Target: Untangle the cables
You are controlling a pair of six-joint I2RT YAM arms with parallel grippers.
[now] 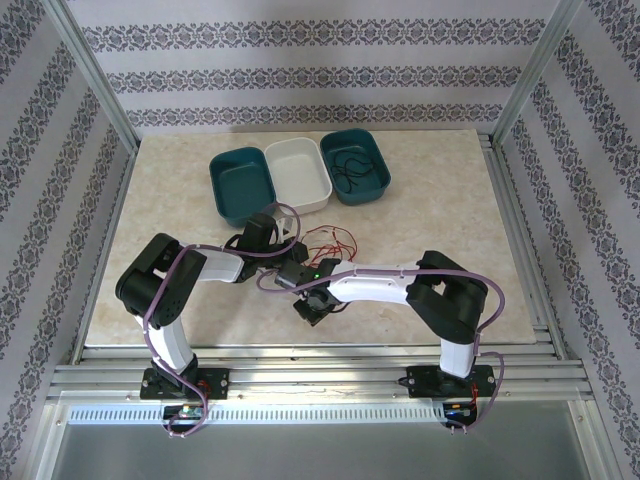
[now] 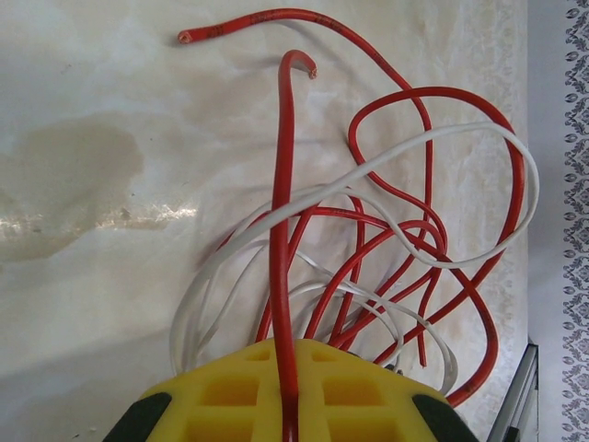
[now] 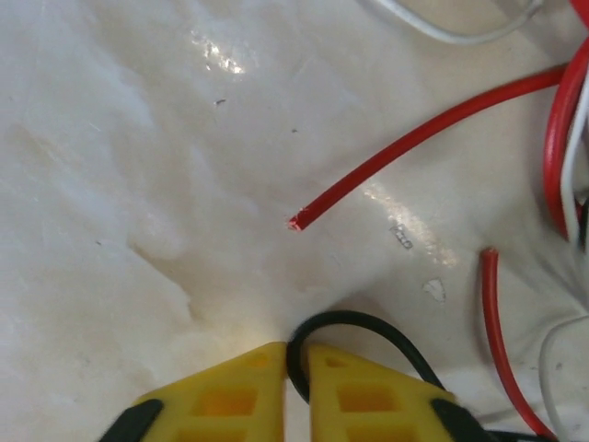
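Nearest you, your right jaws are drawn together on a black wire [image 3: 354, 316], which arches out from between them and bends away behind the right-hand pad. Just past that loop a loose red strand [image 3: 313, 212] ends in a cut tip on the pale marbled counter [image 3: 138, 138].

A little further out, your left jaws are clamped on a red wire [image 2: 280, 230] that runs straight away from them to a hooked cut end. Around it lies the tangle [image 1: 325, 243]: red loops crossed by a white wire [image 2: 442, 134], all on the counter close beside both wrists.

At the far side, three bins stand side by side: a teal bin [image 1: 243, 185], a white bin [image 1: 298, 172] and a second teal bin [image 1: 332, 142] holding a loose coil of dark wires [image 1: 352, 168].
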